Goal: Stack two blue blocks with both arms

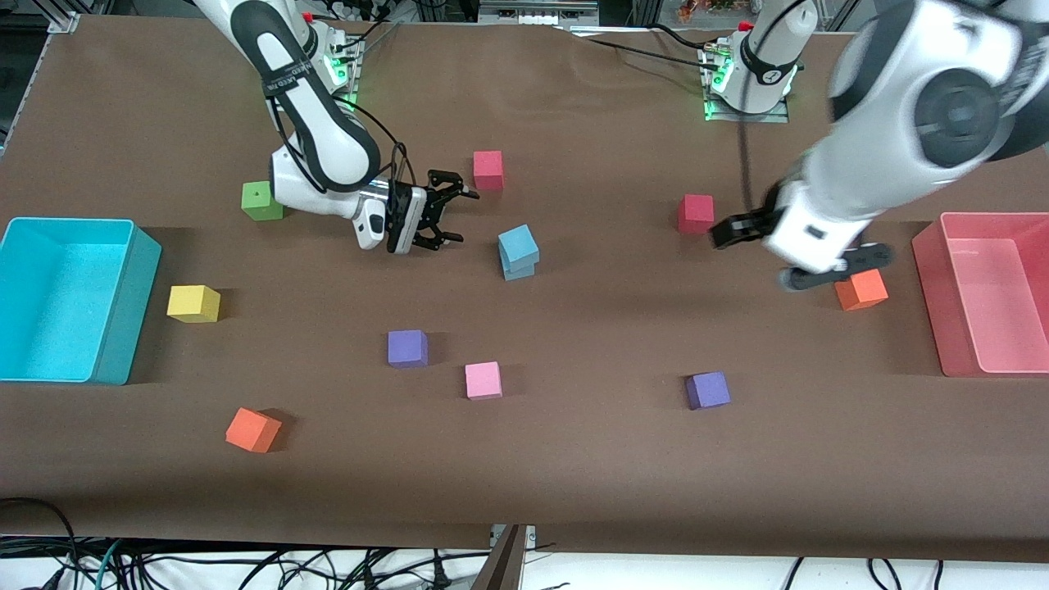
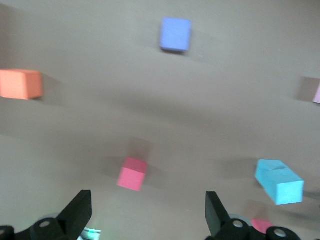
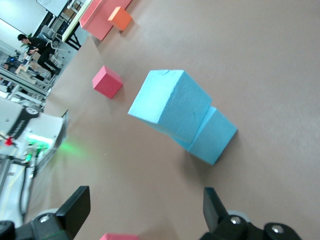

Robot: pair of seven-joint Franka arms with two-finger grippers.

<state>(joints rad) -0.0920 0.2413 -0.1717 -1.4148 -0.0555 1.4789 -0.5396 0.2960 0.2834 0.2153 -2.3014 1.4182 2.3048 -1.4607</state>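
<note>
Two blue blocks [image 1: 518, 252] already sit one on the other near the table's middle in the front view, the upper one twisted and offset so its edges overhang the lower. The right gripper [image 1: 438, 215] hangs just beside the stack, toward the right arm's end of the table, jaws spread and empty; the left gripper [image 1: 799, 254] is well apart, above an orange cube [image 1: 861, 289] close to the pink bin [image 1: 942, 311], also holding nothing. From the left wrist view, its black fingers [image 2: 80, 212] stand wide, with a pink cube [image 2: 132, 174] below and the blue stack [image 2: 279, 181] off to one side. From the right wrist view, the top blue block [image 3: 171, 107] covers only part of the bottom blue block [image 3: 214, 136], and the fingers [image 3: 75, 207] flank empty table. The risk, I judge, is a sweep by the right gripper clipping that overhang and toppling the stack.
</note>
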